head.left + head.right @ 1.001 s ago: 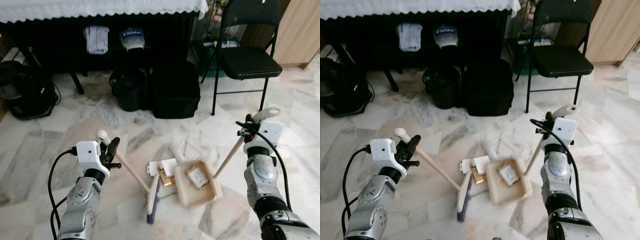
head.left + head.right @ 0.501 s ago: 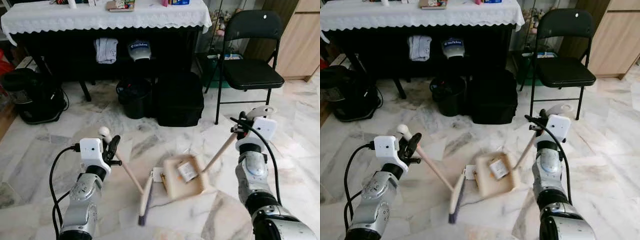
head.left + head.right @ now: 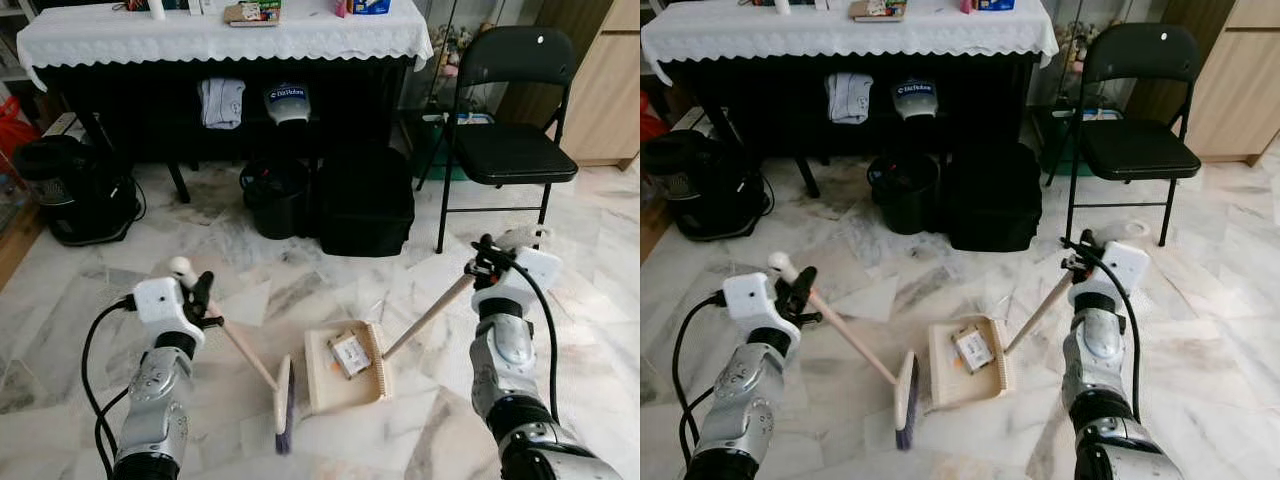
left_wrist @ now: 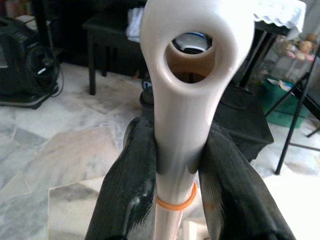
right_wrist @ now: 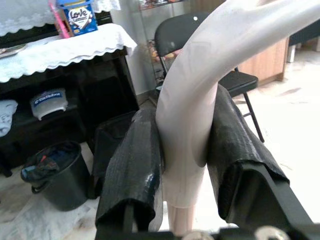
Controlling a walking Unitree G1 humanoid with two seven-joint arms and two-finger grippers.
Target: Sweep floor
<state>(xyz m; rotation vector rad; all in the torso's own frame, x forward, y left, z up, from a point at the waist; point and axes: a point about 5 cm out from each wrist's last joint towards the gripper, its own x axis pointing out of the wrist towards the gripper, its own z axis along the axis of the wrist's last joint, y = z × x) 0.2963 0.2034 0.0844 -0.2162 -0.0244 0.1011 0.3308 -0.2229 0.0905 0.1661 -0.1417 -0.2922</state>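
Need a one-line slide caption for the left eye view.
Left end effector holds a cream broom, right end effector a cream dustpan with a small packet, on marble floor.

Floor (image 3: 90,270): polished marble, grey-veined, glossy. Broom (image 3: 262,368): pale wooden stick, glossy cream plastic grip, rubber band seen on stick below grip. Dustpan (image 3: 345,370): matt beige plastic, wooden handle. Beyond dustpan: black matt metal folding chair (image 3: 510,130); white lace-edged cloth (image 3: 220,40) over table; black fabric bag (image 3: 365,200); black plastic bucket (image 3: 278,198).
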